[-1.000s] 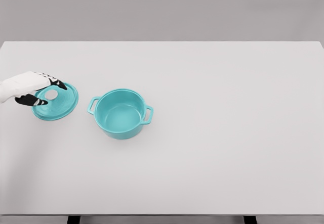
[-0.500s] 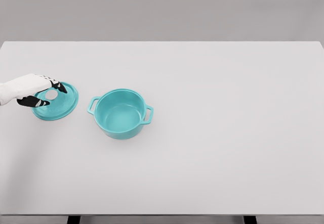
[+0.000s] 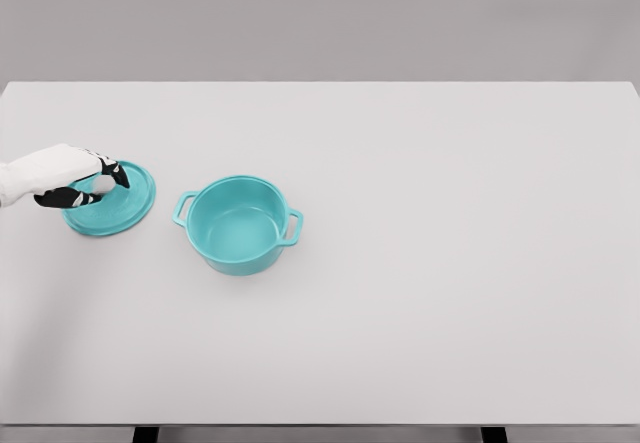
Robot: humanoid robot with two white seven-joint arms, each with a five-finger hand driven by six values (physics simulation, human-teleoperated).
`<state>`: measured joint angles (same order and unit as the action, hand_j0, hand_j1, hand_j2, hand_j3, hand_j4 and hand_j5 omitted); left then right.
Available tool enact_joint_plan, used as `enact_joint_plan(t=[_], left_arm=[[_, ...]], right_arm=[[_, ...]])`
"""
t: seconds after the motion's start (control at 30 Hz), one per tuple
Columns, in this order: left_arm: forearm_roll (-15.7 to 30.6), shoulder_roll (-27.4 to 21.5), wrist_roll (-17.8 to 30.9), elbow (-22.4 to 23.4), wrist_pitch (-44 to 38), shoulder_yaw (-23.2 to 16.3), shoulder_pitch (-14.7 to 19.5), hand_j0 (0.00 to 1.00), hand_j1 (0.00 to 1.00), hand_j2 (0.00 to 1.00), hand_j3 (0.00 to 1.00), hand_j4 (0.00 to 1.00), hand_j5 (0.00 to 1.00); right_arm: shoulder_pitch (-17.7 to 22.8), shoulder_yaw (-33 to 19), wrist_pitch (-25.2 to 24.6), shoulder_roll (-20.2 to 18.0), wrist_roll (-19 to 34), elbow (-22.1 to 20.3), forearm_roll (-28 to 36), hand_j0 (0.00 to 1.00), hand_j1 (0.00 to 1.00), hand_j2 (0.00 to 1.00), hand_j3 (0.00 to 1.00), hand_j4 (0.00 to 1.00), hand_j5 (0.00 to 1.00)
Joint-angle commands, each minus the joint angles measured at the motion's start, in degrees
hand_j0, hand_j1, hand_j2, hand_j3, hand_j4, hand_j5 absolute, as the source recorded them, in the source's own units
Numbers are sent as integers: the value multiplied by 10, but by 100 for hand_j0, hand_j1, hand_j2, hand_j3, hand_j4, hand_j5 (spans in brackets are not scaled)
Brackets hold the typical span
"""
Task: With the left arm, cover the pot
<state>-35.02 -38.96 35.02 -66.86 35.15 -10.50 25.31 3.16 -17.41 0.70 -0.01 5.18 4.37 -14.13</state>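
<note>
Pot [image 3: 238,226] sits upright on the tabletop [image 3: 450,263], left of the middle, its mouth open to the top and nothing inside. Its two loop handles stick out on opposite sides, one toward the upper left and one toward the right and slightly nearer, so its long axis runs across the picture with a slight tilt down to the right. Lid [image 3: 112,200] lies flat on the tabletop to the left of the pot, near it but not touching, with a clear strip of surface between the lid's rim and the pot's left handle. It is round and has no long axis of its own.

The left hand [image 3: 80,183] reaches in from the left edge, white arm lying low over the tabletop, and its black-tipped fingers [image 3: 118,173] are closed together over the middle of the lid, where the knob is; the pale knob itself shows between them. Thumb and fingers appear clamped on it, while the lid rests on the surface.

The lid is close to the left edge of the tabletop. From the pot rightward the surface runs wide and bare to the right edge, and there is open room both behind the pot toward the far edge and in front toward the near edge. The right arm does not show
</note>
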Motion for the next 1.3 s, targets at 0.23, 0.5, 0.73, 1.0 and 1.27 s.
enact_joint_plan(t=[0.23,0.5,0.73,1.0,1.27], left_arm=[[7,-5,0,-5,-2,1,1,55,55,55,55,55,55],[23,-10,0,-26,-2,0,-1,55,55,55,55,55,55],[36,-25,0,-54,-2,0,-1,55,55,55,55,55,55],[46,-43,0,-102,-2,0,-5,55,55,55,55,55,55],[55,-45,0,-135,-2,-6,-5,55,55,55,55,55,55]], right_arm=[[0,0,0,0,0,0,0,100,100,100,100,100,100],[0,0,0,0,0,0,0,100,100,100,100,100,100],[0,0,0,0,0,0,0,100,100,100,100,100,100],[0,0,0,0,0,0,0,100,100,100,100,100,100],[0,0,0,0,0,0,0,100,100,100,100,100,100]])
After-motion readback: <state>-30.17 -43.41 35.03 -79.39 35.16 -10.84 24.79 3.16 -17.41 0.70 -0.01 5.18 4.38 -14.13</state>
